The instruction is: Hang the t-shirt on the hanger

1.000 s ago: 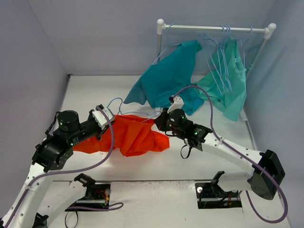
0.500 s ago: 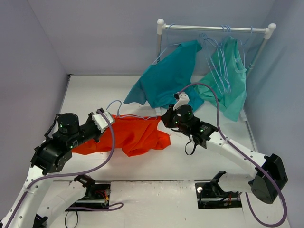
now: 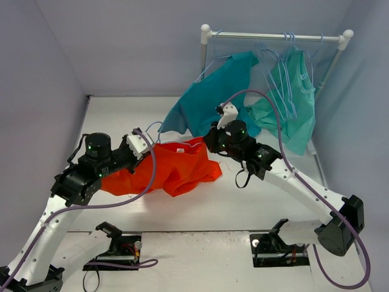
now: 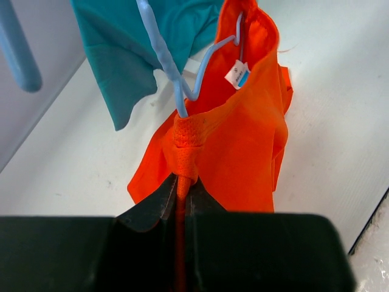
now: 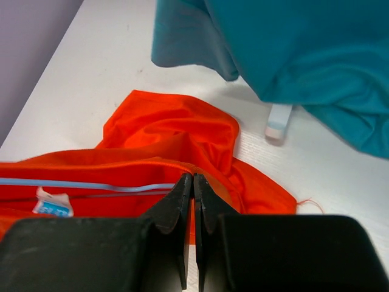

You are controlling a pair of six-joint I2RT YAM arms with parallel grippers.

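Left gripper [image 4: 181,182] is clamped shut on a bunched fold at the rim of the t-shirt [image 4: 243,140], with fabric pinched between its jaws. Right gripper [image 5: 193,179] is likewise closed, with no gap showing, on the opposite side of the same opening. Between the two, the orange garment hangs stretched and partly lifted at the middle of the table [image 3: 121,115], its lower folds resting on the surface. The white label [image 4: 237,74] shows inside the spread opening, which identifies it as the neck. The hanger [image 4: 164,55] is partly inserted. From the left wrist view its pale blue wire rises out of the neck just behind the pinched fold, and from the right wrist view a straight run of it lies inside the fabric beside the label. Judged from this, the step in hand is threading: the neck is held open around the hanger, but the shoulders do not yet appear seated on the wire. The next move calls for drawing the fabric down over both hanger arms evenly, leaving only the hook outside. Uneven tension could tip the loose hanger out. Beyond the shirt, a teal shirt [image 3: 213,100] and a lighter green garment [image 3: 289,103] hang from the rack [image 3: 276,36] at the far edge.
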